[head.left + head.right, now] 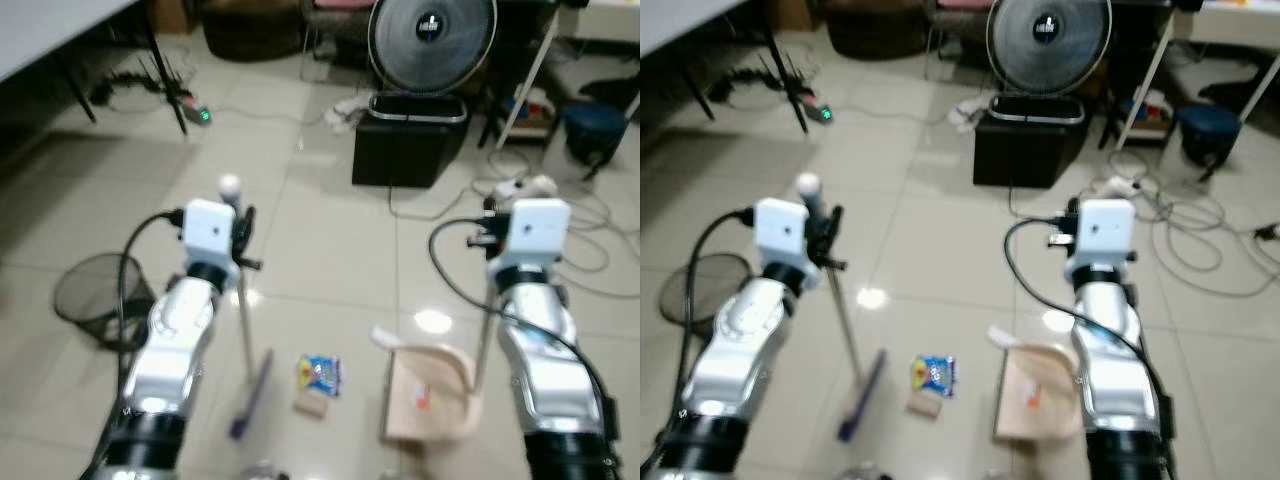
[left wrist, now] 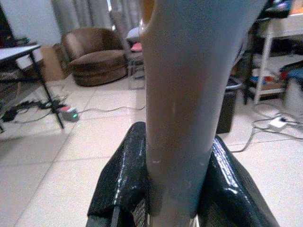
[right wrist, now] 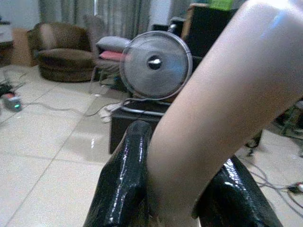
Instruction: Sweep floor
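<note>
I'm seeing the broom [image 1: 244, 330] standing upright on the tiles, my left gripper [image 2: 177, 189] clamping its handle. My right gripper [image 3: 182, 189] is squeezing the dustpan [image 1: 432, 395] handle, pan resting by 2 scraps: a blue wrapper [image 1: 319, 373] and a brown piece [image 1: 311, 404].

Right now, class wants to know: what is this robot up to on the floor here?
The robot is sweeping up litter. Its left gripper is shut on the broom handle, with the brush head resting on the tiles. Its right gripper is shut on the dustpan handle, and the pan sits on the floor. A blue snack packet and a small brown scrap lie between brush and pan, not yet swept in.
</note>
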